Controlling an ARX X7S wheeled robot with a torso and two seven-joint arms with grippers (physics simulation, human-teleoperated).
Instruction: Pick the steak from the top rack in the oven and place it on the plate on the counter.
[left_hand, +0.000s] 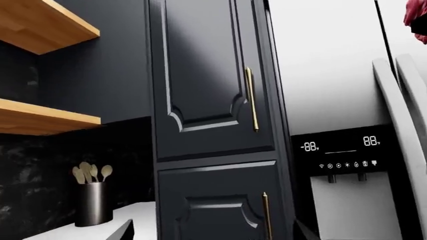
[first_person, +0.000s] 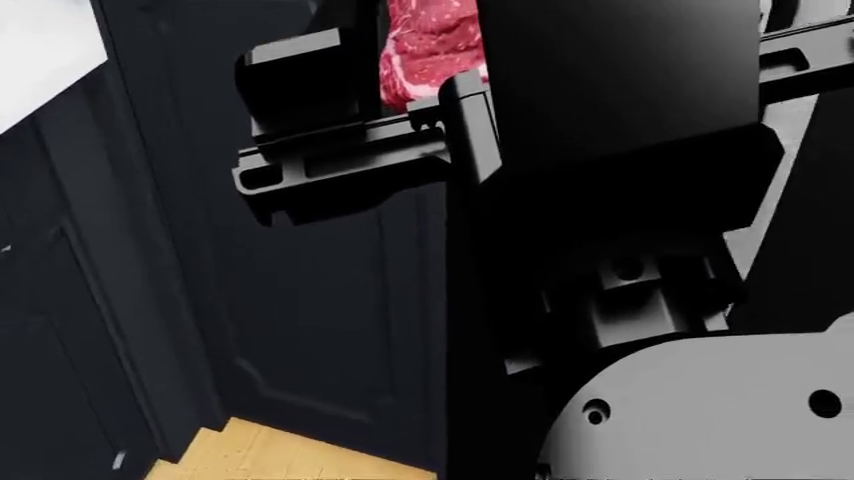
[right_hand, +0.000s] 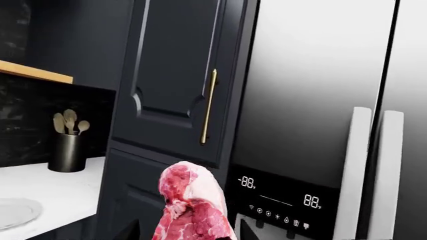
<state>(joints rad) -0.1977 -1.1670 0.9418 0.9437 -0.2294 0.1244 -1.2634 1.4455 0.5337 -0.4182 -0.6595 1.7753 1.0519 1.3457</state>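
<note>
The steak (right_hand: 190, 210) is a red-pink marbled slab standing upright between my right gripper's (right_hand: 190, 234) dark fingers, held in the air in front of the cabinets. It also shows at the top of the head view (first_person: 427, 45) above a black gripper body, and in a corner of the left wrist view (left_hand: 417, 20). The pale round plate (right_hand: 13, 212) lies on the white counter (right_hand: 60, 190), off to the side of the steak and lower. My left gripper (left_hand: 213, 236) is open and empty, with only its fingertips showing. The oven is out of view.
Dark blue-grey cabinet doors (right_hand: 177, 85) with brass handles stand straight ahead. A steel fridge (right_hand: 320, 100) with a dispenser panel is beside them. A black utensil holder (right_hand: 67, 150) stands on the counter by the black backsplash. Wooden shelves (left_hand: 40, 25) hang above. Wooden floor (first_person: 294, 455) shows below.
</note>
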